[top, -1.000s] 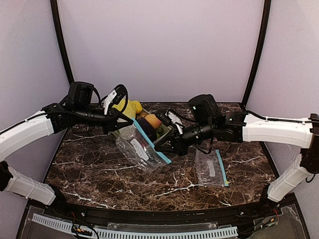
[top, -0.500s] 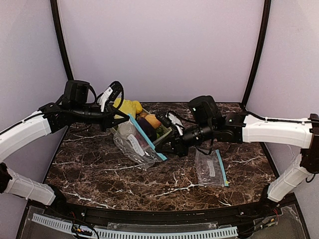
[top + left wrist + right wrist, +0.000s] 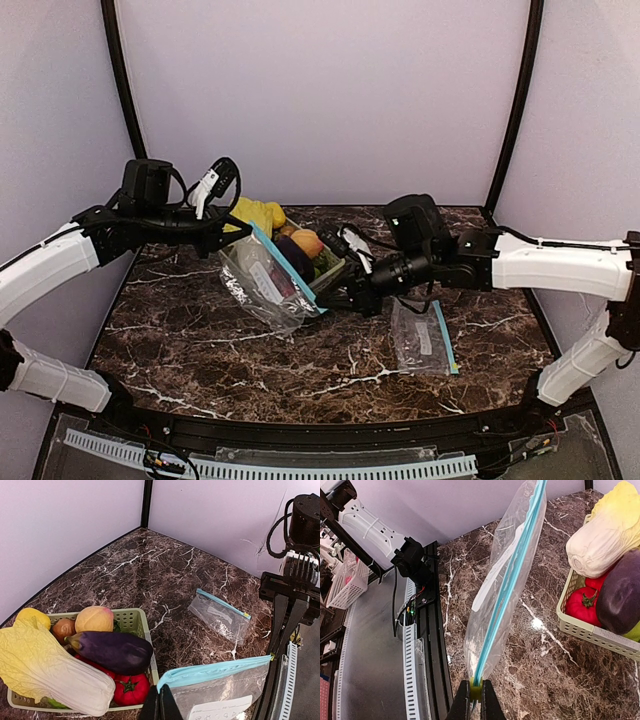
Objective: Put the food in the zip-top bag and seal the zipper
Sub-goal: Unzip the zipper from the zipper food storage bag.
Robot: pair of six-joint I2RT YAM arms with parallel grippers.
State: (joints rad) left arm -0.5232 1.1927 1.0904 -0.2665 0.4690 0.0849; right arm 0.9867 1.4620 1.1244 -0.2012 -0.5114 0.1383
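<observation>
1. My left end effector (image 3: 160,706) is pinched together on one corner of the zip-top bag (image 3: 215,685), at the end of its blue zipper strip (image 3: 210,671).
2. My right end effector (image 3: 475,700) is clamped on the other end of that strip, so the bag hangs stretched and tilted between the two arms. I cannot tell whether its lower edge touches the tabletop (image 3: 200,350).
3. In the top view the bag is at about 10 o'clock from the tabletop's centre, its higher end toward the left arm.
4. The food is in the basket (image 3: 135,616) at 12 o'clock. The eggplant (image 3: 112,650) lies across the pile, with the peach (image 3: 94,619) just behind it at the far rim. A cabbage (image 3: 55,672) and a red tomato (image 3: 131,689) share the basket.
5. A second bag (image 3: 422,340) lies flat at 4 o'clock, well apart from the basket.
</observation>
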